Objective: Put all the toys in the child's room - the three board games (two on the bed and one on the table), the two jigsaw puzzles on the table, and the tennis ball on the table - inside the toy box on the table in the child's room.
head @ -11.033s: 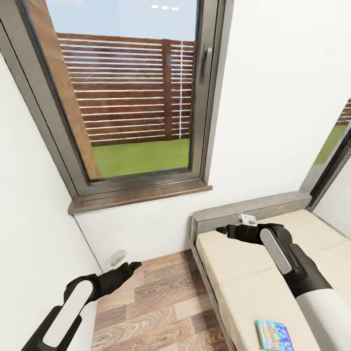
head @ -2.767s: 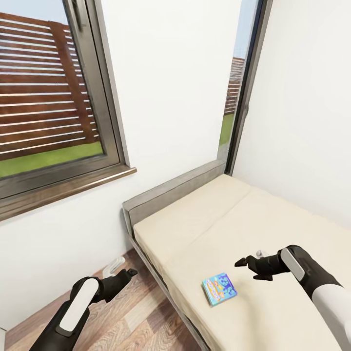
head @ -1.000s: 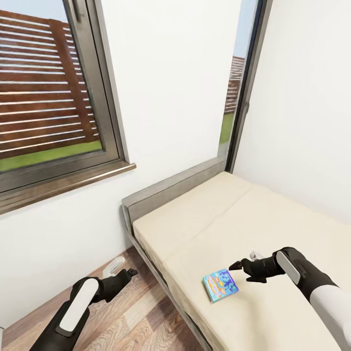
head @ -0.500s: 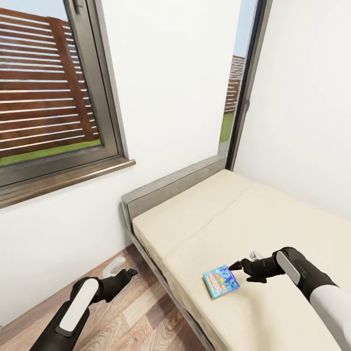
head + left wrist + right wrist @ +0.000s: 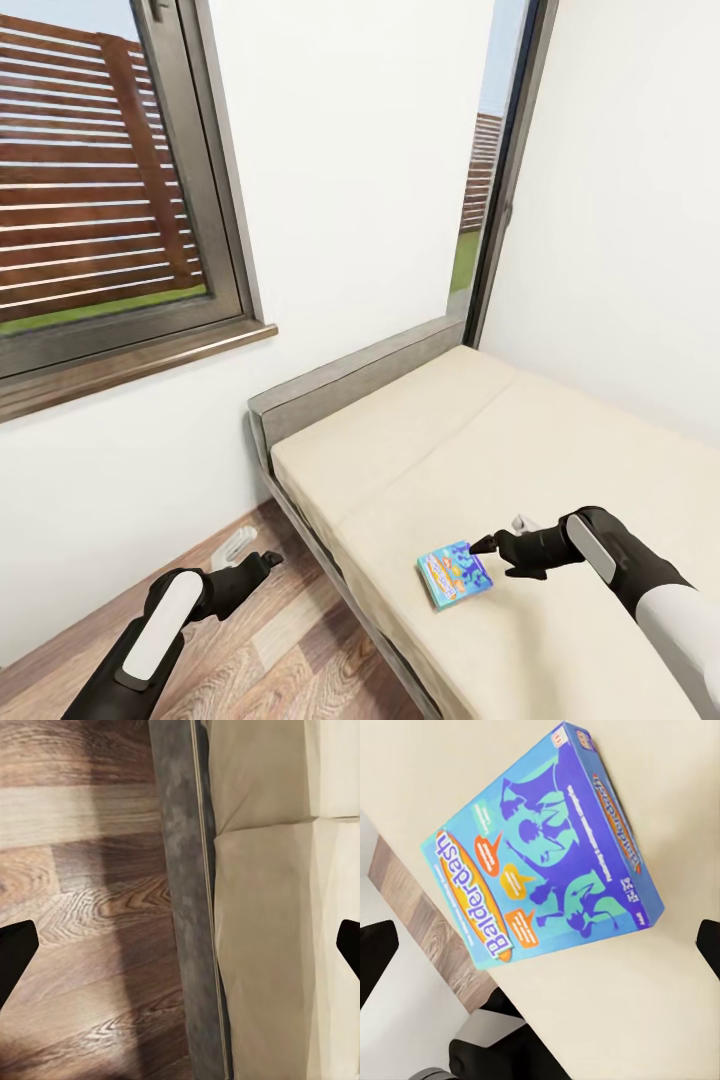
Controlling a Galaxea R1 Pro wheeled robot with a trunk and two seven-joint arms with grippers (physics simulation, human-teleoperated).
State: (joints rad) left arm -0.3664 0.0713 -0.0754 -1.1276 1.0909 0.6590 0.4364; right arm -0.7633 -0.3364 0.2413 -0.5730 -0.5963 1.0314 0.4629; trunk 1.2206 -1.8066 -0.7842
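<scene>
A light-blue cartoon board game (image 5: 453,573), printed "Balderdash", lies flat on the beige bed (image 5: 430,450) near its floor-side edge. My right gripper (image 5: 494,556) hovers just beside and above the game, open, with nothing between its fingers. In the right wrist view the board game (image 5: 547,862) lies just ahead of the spread fingertips (image 5: 375,960). My left gripper (image 5: 262,561) hangs open over the wood floor beside the bed frame. The toy box, table, jigsaw puzzles and tennis ball are out of view.
A grey padded headboard (image 5: 350,385) stands against the white wall to the right of a large window (image 5: 100,190). A narrow window (image 5: 485,180) sits in the corner. Wood-plank floor (image 5: 280,660) runs along the dark bed frame (image 5: 184,907).
Over several seconds the view has swung right along the bed, and my right gripper has come closer to the board game. In the last second the view only drifted slightly.
</scene>
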